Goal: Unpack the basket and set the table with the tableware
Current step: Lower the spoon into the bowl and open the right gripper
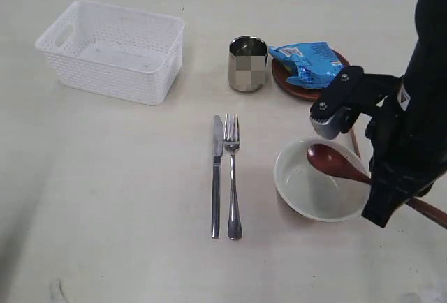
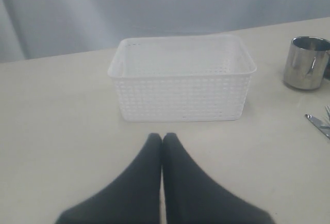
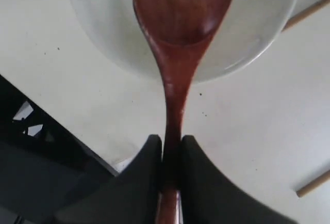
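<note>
Worktop [image 1: 105, 212] carries the empty basket [image 1: 105, 79], well left of the bowl [image 1: 281, 177]. Over the bowl hangs the spoon [image 1: 332, 162], handle clamped in the right hand [image 3: 171, 146] (left hand [image 2: 162, 141] is clenched on nothing); let go at this tilt, it could slide out or rock the bowl.
</note>
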Motion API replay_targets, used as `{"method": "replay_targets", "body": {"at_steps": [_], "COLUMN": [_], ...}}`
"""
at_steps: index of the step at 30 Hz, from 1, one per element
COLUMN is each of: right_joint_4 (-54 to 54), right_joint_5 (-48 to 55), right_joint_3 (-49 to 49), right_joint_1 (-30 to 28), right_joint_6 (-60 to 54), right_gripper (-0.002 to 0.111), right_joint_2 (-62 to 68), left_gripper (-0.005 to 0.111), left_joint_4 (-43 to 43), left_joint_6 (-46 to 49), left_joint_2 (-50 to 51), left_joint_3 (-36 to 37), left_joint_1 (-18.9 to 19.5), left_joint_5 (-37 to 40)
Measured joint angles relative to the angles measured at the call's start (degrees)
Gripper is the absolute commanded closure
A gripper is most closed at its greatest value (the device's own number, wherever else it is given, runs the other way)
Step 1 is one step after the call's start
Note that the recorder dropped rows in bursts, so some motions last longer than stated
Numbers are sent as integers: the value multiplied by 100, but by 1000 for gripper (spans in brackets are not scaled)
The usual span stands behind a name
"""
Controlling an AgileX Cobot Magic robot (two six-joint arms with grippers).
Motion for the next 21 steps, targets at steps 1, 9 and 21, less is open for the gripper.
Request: {"method": "replay_targets", "body": {"at_steps": [1,9,21], "right_joint_4": [0,0,-283], "right_joint_5": [0,-487,-618], "right_joint_3": [10,30,-27], "right_joint_1": [0,0,0], "right_joint_6": [-21,-54,-4], "right_gripper": [109,109,108], "right_joint_2": [55,426,1100], "left_gripper": [107,107,107], "left_joint_4": [0,0,0], "left_joint_6": [0,0,0], "left_joint_2": [0,0,0], "left_joint_3": [0,0,0], "left_joint_1": [0,0,0], "left_joint_5": [0,0,0]}}
